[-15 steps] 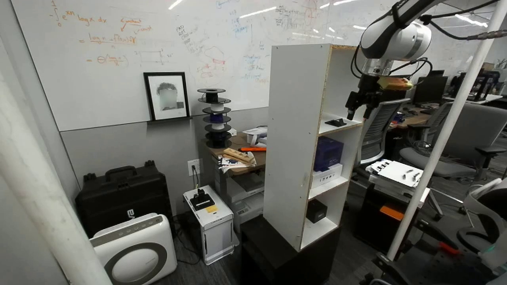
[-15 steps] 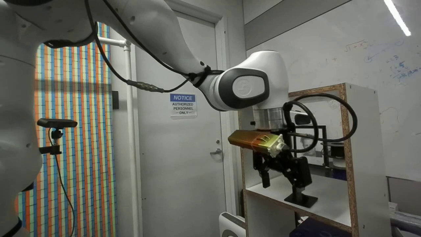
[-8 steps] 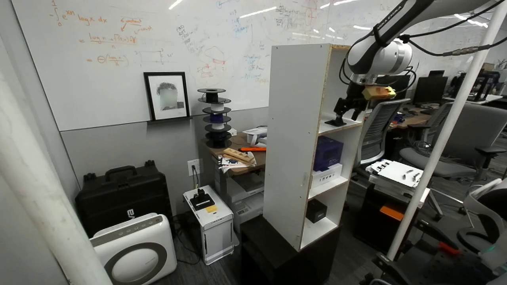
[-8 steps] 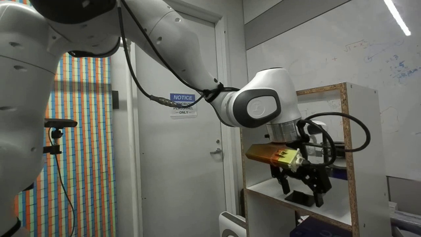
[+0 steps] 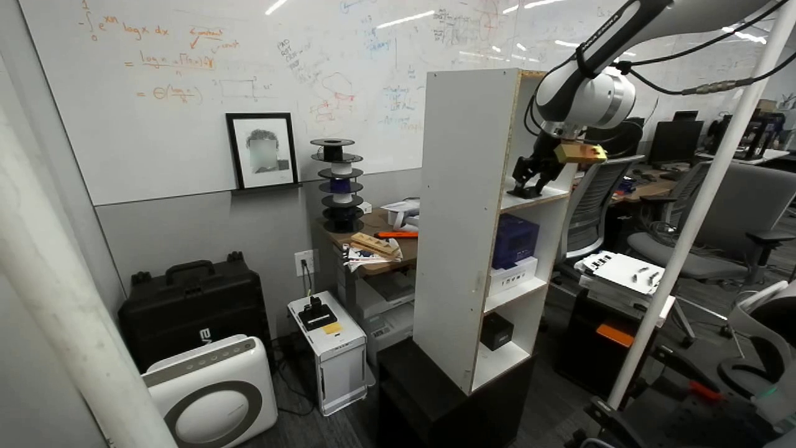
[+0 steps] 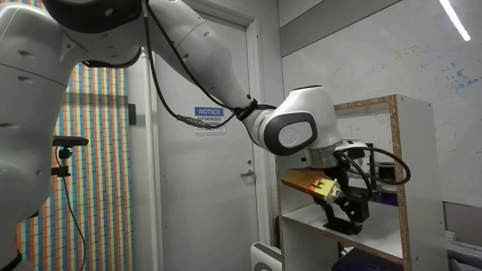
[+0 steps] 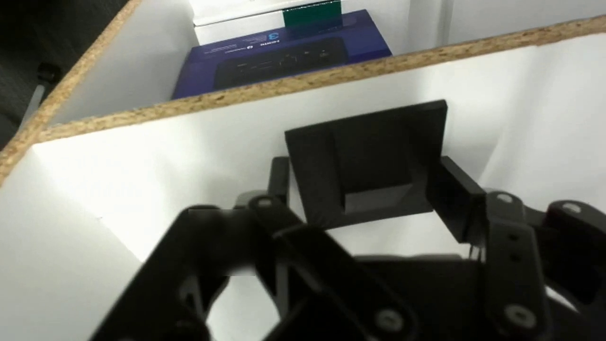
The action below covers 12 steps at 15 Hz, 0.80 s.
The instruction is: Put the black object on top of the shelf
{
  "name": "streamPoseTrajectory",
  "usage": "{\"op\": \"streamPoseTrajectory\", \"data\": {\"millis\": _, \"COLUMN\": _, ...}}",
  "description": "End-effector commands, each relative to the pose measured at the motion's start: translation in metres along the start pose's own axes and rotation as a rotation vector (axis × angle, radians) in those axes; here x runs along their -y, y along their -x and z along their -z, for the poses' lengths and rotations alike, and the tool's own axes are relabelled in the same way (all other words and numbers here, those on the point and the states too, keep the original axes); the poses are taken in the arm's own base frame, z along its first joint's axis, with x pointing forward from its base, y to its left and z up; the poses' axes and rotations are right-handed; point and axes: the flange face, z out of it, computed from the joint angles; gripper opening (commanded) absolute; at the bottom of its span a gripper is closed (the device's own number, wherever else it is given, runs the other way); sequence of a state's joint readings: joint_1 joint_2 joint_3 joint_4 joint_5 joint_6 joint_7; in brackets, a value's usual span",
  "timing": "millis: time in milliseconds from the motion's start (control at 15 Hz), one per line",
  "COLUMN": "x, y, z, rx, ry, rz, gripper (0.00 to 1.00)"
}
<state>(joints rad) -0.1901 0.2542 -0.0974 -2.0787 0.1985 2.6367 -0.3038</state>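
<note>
The gripper (image 7: 367,177) is straddling the black object (image 7: 374,158) inside the shelf (image 5: 463,218)

In both exterior views the fingers (image 7: 454,201) and the black object are merging, dark on dark, so their contact is proving hard to make out. In an exterior view the arm (image 6: 211,64) is running out of frame toward 11 o'clock, and a cable connector (image 6: 194,121) is partly hiding the notice sign (image 6: 209,111) on the door (image 6: 211,195).

The wrist view is telling more: the jaws are standing apart, 1 finger at 9 o'clock of the black object, the other at 4 o'clock. White is showing beside the former; whether the latter is touching, I am unable to tell. Printing on the blue box (image 7: 284,54) is showing there, toward 11 o'clock past the chipboard edge (image 7: 251,93). An exterior view is revealing a white box (image 5: 513,277) beneath it and a black box (image 5: 497,331) in the lowest of 3 compartments.

The black object is resting on the white floor of the uppermost compartment. Behind the shelf a scribbled whiteboard (image 5: 373,124) is spanning the background, with a stack of spools (image 5: 339,186) toward 10 o'clock.
</note>
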Motion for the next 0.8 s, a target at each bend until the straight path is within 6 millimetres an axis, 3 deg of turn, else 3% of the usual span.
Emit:
{"op": "streamPoseTrajectory", "data": {"millis": 0, "x": 0.007, "y": -0.004, "z": 0.001, "rx": -0.027, "ry": -0.017, "rz": -0.005, "gripper": 0.42}}
{"op": "streamPoseTrajectory", "data": {"millis": 133, "x": 0.003, "y": 0.0, "z": 0.006, "rx": -0.031, "ry": -0.007, "rz": -0.014, "gripper": 0.28}}
{"op": "streamPoseTrajectory", "data": {"millis": 400, "x": -0.003, "y": 0.016, "z": 0.017, "rx": -0.027, "ry": -0.005, "rz": -0.038, "gripper": 0.27}}
{"op": "streamPoseTrajectory", "data": {"millis": 733, "x": -0.01, "y": 0.07, "z": 0.041, "rx": 0.007, "ry": -0.02, "rz": -0.061, "gripper": 0.27}}
